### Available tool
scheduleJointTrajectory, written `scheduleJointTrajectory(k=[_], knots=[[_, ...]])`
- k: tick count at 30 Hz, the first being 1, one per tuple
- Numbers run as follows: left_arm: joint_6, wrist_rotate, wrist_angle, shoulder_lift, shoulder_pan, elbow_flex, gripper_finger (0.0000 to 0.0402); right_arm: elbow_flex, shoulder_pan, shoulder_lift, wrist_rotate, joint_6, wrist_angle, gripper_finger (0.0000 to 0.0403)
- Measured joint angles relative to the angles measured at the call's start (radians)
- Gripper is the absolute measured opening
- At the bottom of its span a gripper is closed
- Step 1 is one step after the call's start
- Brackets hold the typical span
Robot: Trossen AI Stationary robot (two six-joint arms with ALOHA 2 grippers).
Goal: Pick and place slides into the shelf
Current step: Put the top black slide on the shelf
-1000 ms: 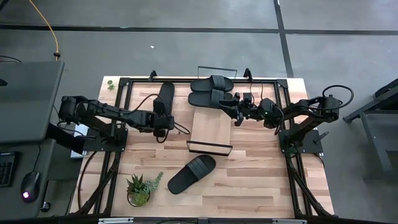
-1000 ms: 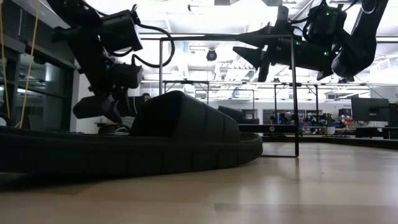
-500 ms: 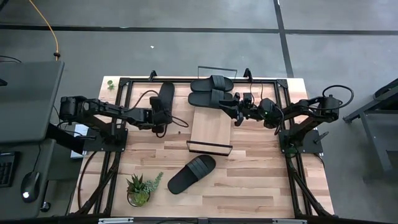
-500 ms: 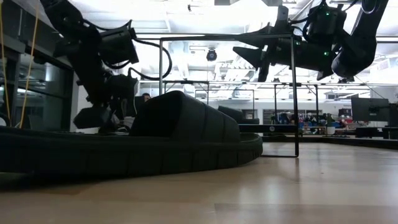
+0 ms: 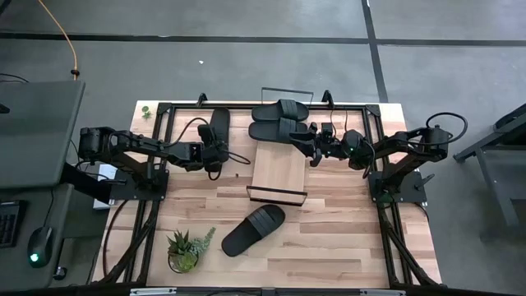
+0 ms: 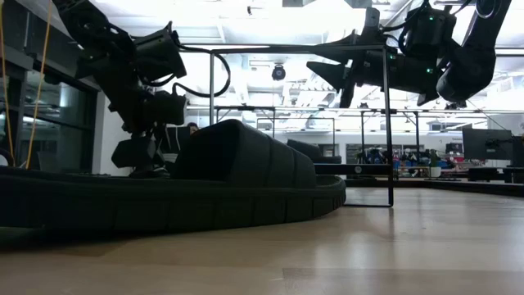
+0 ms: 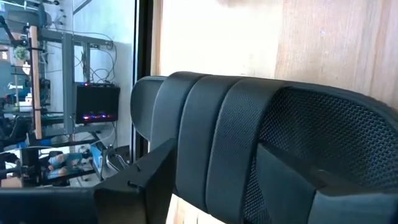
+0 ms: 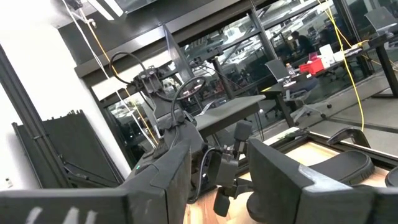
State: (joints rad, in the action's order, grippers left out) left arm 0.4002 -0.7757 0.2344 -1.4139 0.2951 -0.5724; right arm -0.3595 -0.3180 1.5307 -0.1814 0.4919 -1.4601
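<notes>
One black slide [image 5: 219, 127] lies flat on the table at the far left. My left gripper [image 5: 215, 156] is low over its near part and open. In the left wrist view its two fingers stand on either side of the ribbed strap [image 7: 211, 118]. Two slides [image 5: 279, 120] lie side by side on the far end of the shelf [image 5: 279, 171]. Another slide [image 5: 253, 229] rests on its sole on the table in front of the shelf. My right gripper [image 5: 313, 152] hangs open and empty, raised beside the shelf's right side. My left gripper comes slanting down at the slide's strap, one finger [image 7: 140, 183] at the strap's outer edge and the other [image 7: 289, 174] over its meshed top. Whether either finger touches the strap, I cannot tell. The slide lies flat on the table.
A small potted plant [image 5: 185, 251] stands at the near left. Black frame rails [image 5: 160, 156] run along the table's left and right sides. Bare wood lies between the shelf and the near slide, and to the near right.
My left gripper has gone a little toward the table's far edge along the far-left slide, turning at the wrist. The slide has not moved.
</notes>
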Motion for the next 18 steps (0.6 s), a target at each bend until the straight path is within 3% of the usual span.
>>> scheduleJointTrajectory(k=[4, 11, 18], knots=[[0.013, 0.003, 0.001, 0.0, 0.0, 0.0, 0.0145, 0.0, 0.0, 0.0, 0.0, 0.001, 0.0, 0.0149], [0.023, 0.04, 0.002, 0.0, -0.001, 0.0, 0.0015, 0.0, 0.0, 0.0, 0.0, -0.002, 0.0, 0.0149], [0.022, -0.003, 0.002, 0.0, -0.002, 0.0, 0.0016, 0.0, 0.0, 0.0, 0.0, 0.006, 0.0, 0.0149]])
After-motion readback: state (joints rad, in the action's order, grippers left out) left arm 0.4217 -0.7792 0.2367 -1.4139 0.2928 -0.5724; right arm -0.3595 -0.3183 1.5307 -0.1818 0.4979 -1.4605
